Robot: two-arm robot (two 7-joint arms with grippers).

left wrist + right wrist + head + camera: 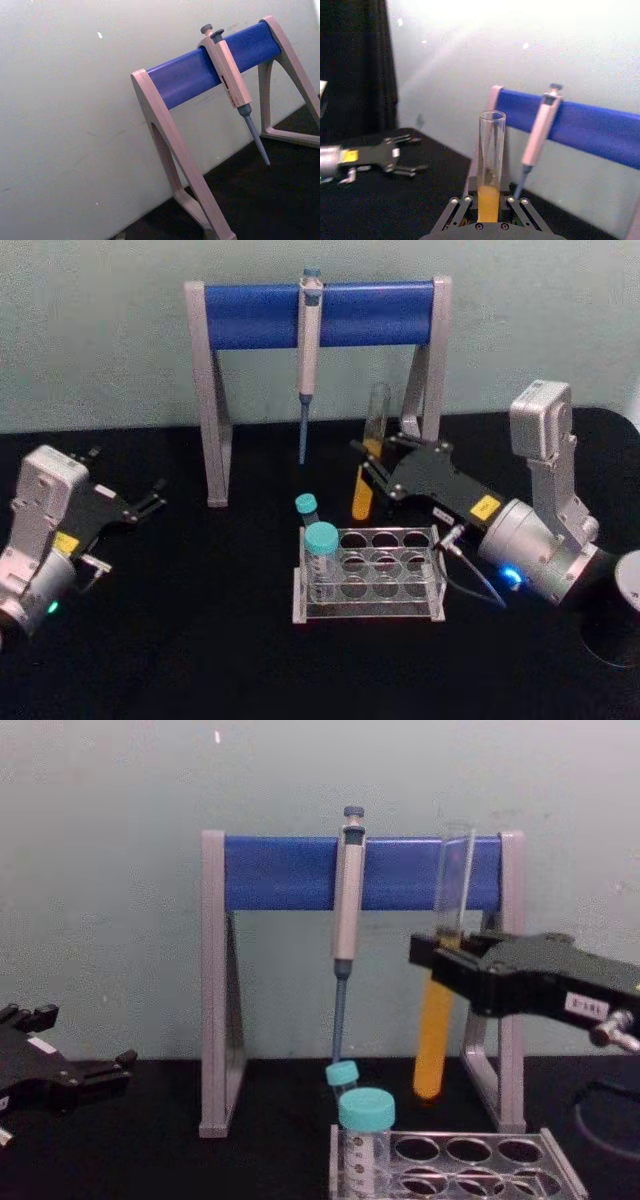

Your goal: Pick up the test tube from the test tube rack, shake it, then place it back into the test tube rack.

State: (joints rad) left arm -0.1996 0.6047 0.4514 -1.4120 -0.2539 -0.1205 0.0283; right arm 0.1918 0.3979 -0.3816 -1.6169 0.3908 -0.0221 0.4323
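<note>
My right gripper (372, 468) is shut on the test tube (362, 498) and holds it upright in the air, behind and above the test tube rack (368, 618). Orange-yellow liquid fills the tube's lower half (436, 1030), and its clear open top (491, 150) rises above the gripper (489, 202). From the chest, the tube's round bottom hangs above the rack (560, 1165), clear of its holes, with the right gripper (445, 960) gripping mid-tube. My left gripper (128, 472) rests open and empty at the far left of the table.
Two teal-capped tubes (321, 560) (306, 505) stand in the rack's left column. Behind it, a grey pipette (309, 340) hangs from the blue-and-grey stand (250, 315), close to the raised tube. In the left wrist view, that stand (190, 80) and pipette (232, 80) show against the pale wall.
</note>
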